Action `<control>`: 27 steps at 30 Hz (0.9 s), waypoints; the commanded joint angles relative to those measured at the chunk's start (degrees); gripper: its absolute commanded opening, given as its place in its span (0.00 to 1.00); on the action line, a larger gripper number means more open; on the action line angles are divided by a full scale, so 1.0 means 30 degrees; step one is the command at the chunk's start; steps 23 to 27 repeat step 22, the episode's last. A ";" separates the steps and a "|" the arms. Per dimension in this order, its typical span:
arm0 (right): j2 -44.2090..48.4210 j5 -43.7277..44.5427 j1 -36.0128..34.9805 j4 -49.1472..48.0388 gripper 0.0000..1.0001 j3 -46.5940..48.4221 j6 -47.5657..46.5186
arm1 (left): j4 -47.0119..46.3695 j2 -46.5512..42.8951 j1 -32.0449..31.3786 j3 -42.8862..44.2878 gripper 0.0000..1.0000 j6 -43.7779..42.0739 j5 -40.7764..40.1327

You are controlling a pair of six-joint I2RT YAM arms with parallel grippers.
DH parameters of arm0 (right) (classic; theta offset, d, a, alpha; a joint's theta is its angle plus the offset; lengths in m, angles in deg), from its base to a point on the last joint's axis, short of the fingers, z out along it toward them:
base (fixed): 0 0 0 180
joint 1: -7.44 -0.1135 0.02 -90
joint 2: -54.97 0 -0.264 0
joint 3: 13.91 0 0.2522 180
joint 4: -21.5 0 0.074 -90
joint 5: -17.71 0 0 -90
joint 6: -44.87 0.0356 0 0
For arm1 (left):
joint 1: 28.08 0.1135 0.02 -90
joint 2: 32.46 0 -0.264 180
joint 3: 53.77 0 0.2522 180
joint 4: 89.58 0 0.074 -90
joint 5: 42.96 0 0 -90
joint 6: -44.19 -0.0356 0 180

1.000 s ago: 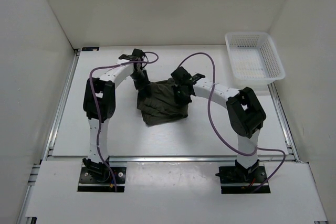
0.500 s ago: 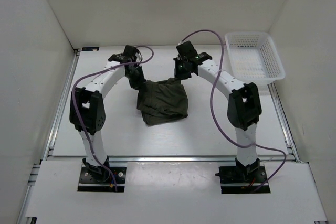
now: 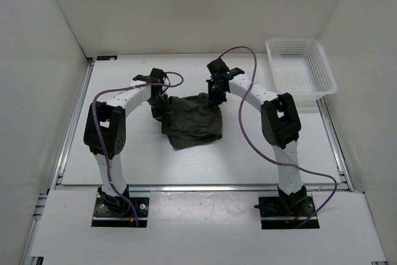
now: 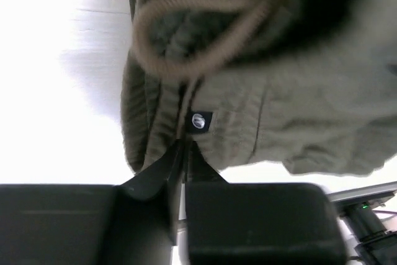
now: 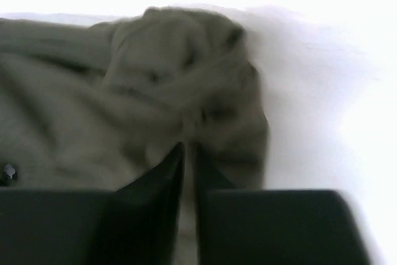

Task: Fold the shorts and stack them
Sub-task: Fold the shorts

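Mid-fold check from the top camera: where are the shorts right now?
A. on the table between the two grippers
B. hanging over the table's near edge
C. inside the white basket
A: the shorts lie bunched on the table, with the left gripper at one side and the right gripper at the other, well apart from the basket.

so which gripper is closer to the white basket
Right. The right gripper is at the shorts' far right corner, basket side; the left gripper is at their left edge, farther off.
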 commanded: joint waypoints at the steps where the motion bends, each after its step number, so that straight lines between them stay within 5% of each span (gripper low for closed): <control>1: 0.4886 0.1494 0.0735 0.0386 0.25 -0.0454 0.0000 | 0.1994 -0.3058 0.0115 0.3201 0.23 -0.1458 -0.1224; 4: 0.7933 0.3192 0.1233 0.0591 0.60 -0.1742 0.0174 | 0.4165 -0.4431 0.0525 0.6133 0.45 -0.1955 -0.1611; 8: 1.1362 0.5244 0.1996 0.1497 0.81 -0.3909 0.0381 | 0.4638 -0.6865 0.0996 0.7165 0.68 -0.2163 -0.1437; 19: 1.9593 0.8615 0.2437 0.4280 0.84 -1.1088 0.1553 | 0.2763 -1.6643 0.3018 0.0259 0.68 0.0441 -0.3073; 21: 2.0418 0.8851 0.2613 0.4282 0.82 -1.2052 0.1758 | 0.2763 -1.7734 0.3192 -0.0449 0.68 0.0620 -0.3251; 22: 2.1089 0.9025 0.2613 0.4282 0.82 -1.2261 0.1758 | 0.2589 -1.8145 0.3194 -0.0917 0.79 0.0968 -0.3599; 27: 2.1089 0.9025 0.2613 0.4282 0.82 -1.2261 0.1758 | 0.2589 -1.8145 0.3194 -0.0917 0.79 0.0968 -0.3599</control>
